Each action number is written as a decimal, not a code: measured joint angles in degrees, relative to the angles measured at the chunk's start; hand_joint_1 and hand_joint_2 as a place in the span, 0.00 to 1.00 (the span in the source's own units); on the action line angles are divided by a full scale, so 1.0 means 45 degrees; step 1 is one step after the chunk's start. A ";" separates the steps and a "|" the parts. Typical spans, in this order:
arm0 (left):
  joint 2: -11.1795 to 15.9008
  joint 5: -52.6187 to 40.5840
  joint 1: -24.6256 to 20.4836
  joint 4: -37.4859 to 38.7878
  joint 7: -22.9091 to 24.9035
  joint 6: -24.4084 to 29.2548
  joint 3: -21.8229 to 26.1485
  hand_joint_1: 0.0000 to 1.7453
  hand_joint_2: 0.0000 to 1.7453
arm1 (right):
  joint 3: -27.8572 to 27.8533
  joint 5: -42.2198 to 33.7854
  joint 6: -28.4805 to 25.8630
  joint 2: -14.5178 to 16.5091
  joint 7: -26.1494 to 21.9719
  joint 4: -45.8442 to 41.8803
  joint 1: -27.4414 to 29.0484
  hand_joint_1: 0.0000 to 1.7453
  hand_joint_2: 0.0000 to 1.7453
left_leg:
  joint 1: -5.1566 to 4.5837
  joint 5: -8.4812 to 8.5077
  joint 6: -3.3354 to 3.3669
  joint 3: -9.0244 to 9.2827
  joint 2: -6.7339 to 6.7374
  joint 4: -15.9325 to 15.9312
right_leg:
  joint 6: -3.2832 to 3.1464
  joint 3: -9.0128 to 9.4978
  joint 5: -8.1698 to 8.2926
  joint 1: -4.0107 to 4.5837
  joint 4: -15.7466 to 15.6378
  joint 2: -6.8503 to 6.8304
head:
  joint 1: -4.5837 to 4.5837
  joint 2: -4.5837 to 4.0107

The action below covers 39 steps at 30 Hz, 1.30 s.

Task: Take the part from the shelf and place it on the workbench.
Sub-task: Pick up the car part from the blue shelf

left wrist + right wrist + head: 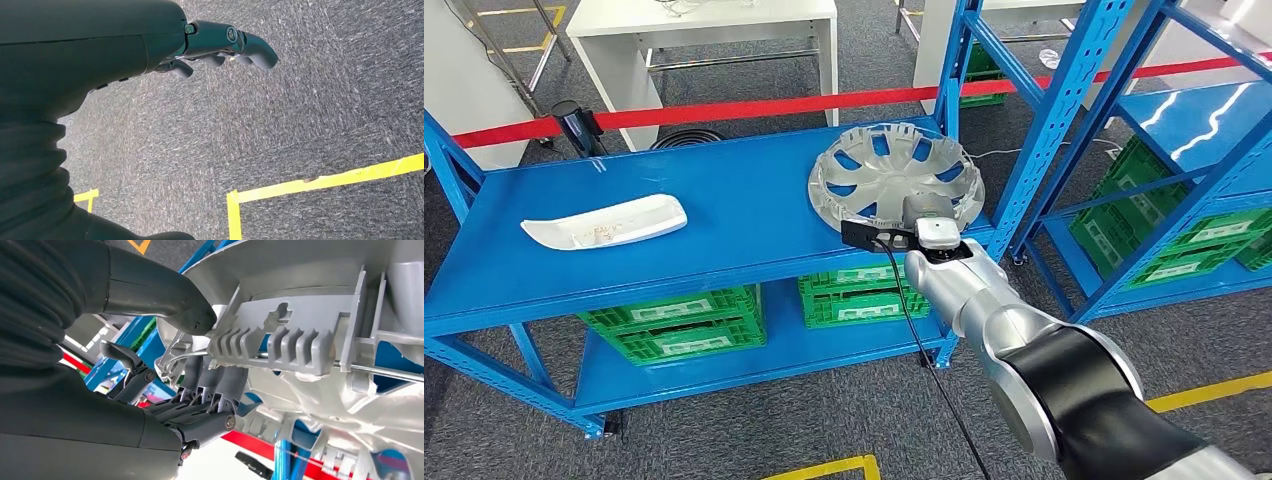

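Progress: early stage. I see the right hand [195,405] gripping the near rim of the wheel cover [894,180], which lies on the blue shelf [624,270]. Left hand [220,47] hangs released, holding nothing. Lift and placement on the workbench remain.

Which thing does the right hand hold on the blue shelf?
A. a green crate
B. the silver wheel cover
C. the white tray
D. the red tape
B: the right hand grips the near rim of the wheel cover, thumb on one side and fingers on the other; the white tray lies apart, untouched.
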 joint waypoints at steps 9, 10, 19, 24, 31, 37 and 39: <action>0.0056 0.0176 0.0088 0.0000 -0.0031 -0.0102 0.0023 0.00 1.00 | 0.0069 0.0427 -0.0012 -0.0229 0.0364 0.0000 -0.0819 1.00 1.00 | -0.0003 0.0004 0.0000 -0.0017 -0.0002 0.0000 | 0.0001 -0.0015 0.0002 -0.0002 0.0004 -0.0001 | 0.0000 0.0000; 0.0066 0.0222 0.0101 0.0000 -0.0027 -0.0110 0.0032 0.00 1.00 | 0.0091 0.0509 0.0033 -0.0278 0.0389 0.0000 -0.1103 1.00 1.00 | -0.0003 0.0004 -0.0001 -0.0020 -0.0002 0.0000 | 0.0001 -0.0018 0.0002 -0.0002 0.0004 -0.0001 | 0.0000 0.0000; 0.0117 0.0726 0.0200 0.0000 0.0075 -0.0132 0.0330 0.00 1.00 | 0.0646 0.1584 0.0593 -0.0330 0.0301 0.0002 -0.2707 1.00 1.00 | -0.0004 0.0001 -0.0006 -0.0034 -0.0001 -0.0001 | -0.0001 -0.0029 0.0001 0.0001 0.0006 0.0002 | 0.0004 0.0000; 0.0121 0.0952 0.0313 0.0000 0.0053 -0.0137 0.0515 0.00 1.00 | 0.1134 0.2152 0.0795 -0.0150 0.0204 0.0005 -0.2886 1.00 1.00 | -0.0004 0.0000 -0.0009 -0.0036 0.0000 -0.0012 | -0.0001 -0.0041 -0.0001 0.0003 0.0005 0.0004 | 0.0002 0.0000; 0.0144 0.1084 0.0419 0.0000 -0.0052 -0.0166 0.0748 0.00 1.00 | 0.1560 0.2341 0.0891 0.0098 0.0112 0.0005 -0.3033 1.00 1.00 | -0.0003 0.0001 -0.0009 -0.0041 -0.0015 -0.0023 | -0.0006 -0.0044 -0.0006 0.0002 0.0006 0.0000 | 0.0000 0.0000; 0.0192 0.1201 0.0498 0.0000 -0.0088 -0.0239 0.0813 0.00 1.00 | 0.1799 0.2355 0.0983 0.0215 0.0098 0.0005 -0.3149 1.00 1.00 | -0.0004 0.0001 -0.0009 -0.0045 -0.0013 -0.0024 | -0.0007 -0.0046 -0.0006 -0.0001 0.0005 -0.0002 | 0.0000 0.0000; 0.0205 0.1251 0.0516 0.0000 -0.0089 -0.0250 0.0884 0.00 1.00 | 0.1887 0.2355 0.0992 0.0244 0.0109 0.0005 -0.3216 1.00 1.00 | -0.0004 0.0001 -0.0009 -0.0045 -0.0011 -0.0024 | -0.0007 -0.0047 -0.0006 -0.0001 0.0004 -0.0002 | 0.0000 0.0000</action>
